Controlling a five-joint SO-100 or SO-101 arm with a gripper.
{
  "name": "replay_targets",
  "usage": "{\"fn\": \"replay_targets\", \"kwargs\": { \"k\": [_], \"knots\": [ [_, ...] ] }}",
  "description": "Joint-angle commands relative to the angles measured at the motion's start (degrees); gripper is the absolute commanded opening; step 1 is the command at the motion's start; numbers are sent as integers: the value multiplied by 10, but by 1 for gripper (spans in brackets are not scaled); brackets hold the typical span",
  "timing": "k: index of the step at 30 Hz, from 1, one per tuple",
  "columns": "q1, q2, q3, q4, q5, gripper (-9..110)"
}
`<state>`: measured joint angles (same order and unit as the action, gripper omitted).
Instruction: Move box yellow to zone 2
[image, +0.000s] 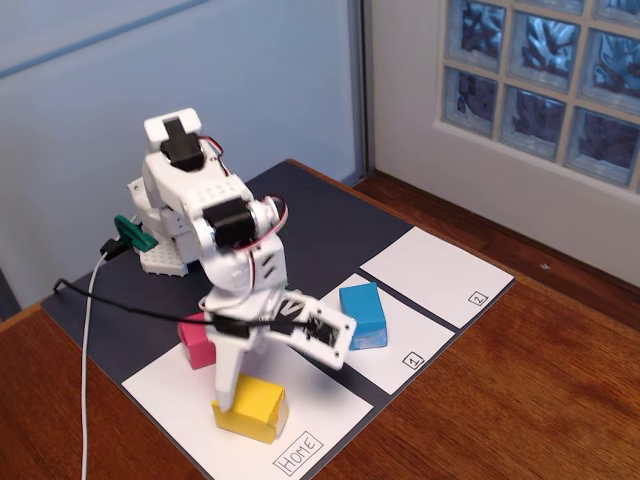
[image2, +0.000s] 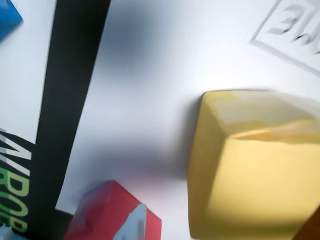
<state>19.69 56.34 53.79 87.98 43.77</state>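
The jaws stand wide apart in the fixed view: one finger (image: 228, 378) points straight down with its tip at the left edge of the yellow box (image: 250, 408), while the wrist camera's mount juts out to the right, well above the paper and clear of the box. The gripper (image: 275, 375) holds nothing. The yellow box lies on the large white sheet marked "Home" (image: 170, 395), near that sheet's front edge and just left of the label. It sits below and slightly right of the lowered finger, not between the two fingers.

In the wrist view the yellow box (image2: 255, 170) fills the lower right, blurred, resting on the white sheet. The pink block (image2: 107, 212) shows at the bottom edge.

In the fixed view the pink block (image: 200, 342) lies behind the arm (image: 225, 235) on the Home sheet. The blue block (image: 364, 315) rests on the panel marked "1" (image: 405, 340). The panel marked "2" (image: 430, 275) lies farther right, well apart from the yellow box. All sheets lie on a dark mat (image: 320, 225) on the wooden tabletop (image: 520, 400).
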Motion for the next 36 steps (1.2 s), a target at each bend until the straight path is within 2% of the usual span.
{"fn": "replay_targets", "kwargs": {
  "k": [1,24,26,32,36],
  "knots": [
    [-2,-4,-34,-9,4,48],
    [27,-137,-144,-4,-18,45],
    [25,-142,-154,-4,-17,40],
    [23,-145,-179,3,-17,13],
    [23,-175,-287,77,-7,0]
  ]
}}
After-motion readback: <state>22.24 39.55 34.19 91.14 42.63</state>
